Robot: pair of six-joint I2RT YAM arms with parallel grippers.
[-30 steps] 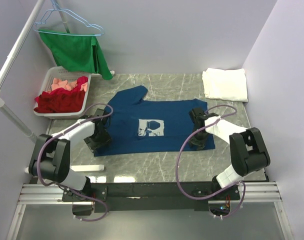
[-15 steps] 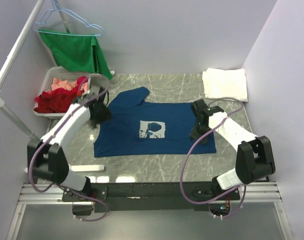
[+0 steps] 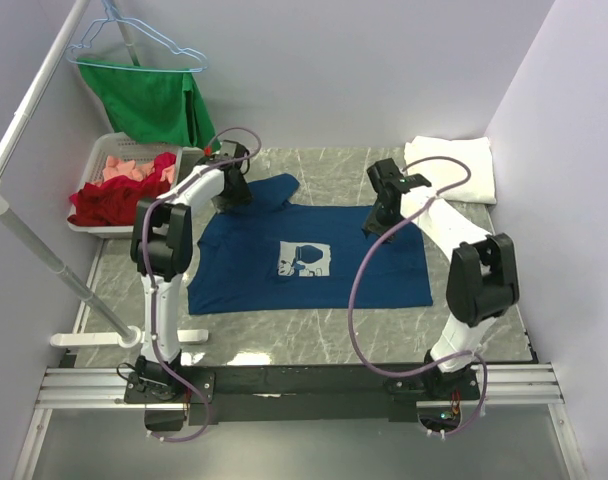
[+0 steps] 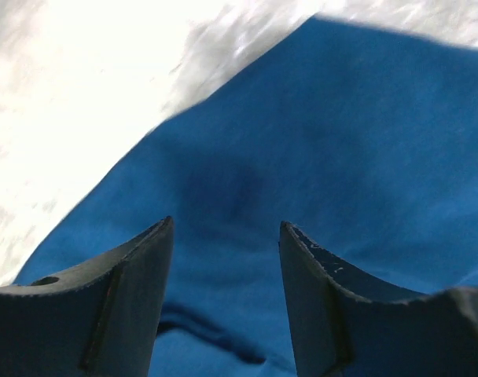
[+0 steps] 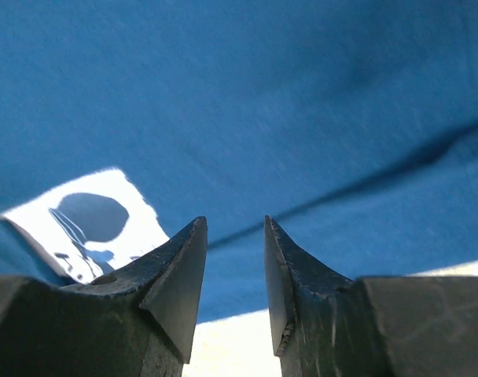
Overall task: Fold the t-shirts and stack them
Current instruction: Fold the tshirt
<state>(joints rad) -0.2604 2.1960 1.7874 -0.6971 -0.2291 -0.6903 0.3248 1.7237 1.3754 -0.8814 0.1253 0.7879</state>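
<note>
1. Top external: the navy t-shirt (image 3: 309,262) lies spread flat on the table (image 3: 284,335); the white t-shirt (image 3: 449,168) sits folded at the far right.
2. The left gripper (image 3: 234,190) hovers by its far-left edge and the right gripper (image 3: 382,218) over the right part of its body, fingers parted, holding nothing.
3. It looks like soft, light, floppy cotton, so pinch at the shoulders.

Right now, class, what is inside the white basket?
The basket holds red cloth and pink cloth, heaped together; whatever lies beneath them is covered.

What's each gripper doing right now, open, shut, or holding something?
Left gripper: open, jaws apart over the navy t-shirt, holding nothing.
Right gripper: open, over the same shirt, holding nothing.
</note>
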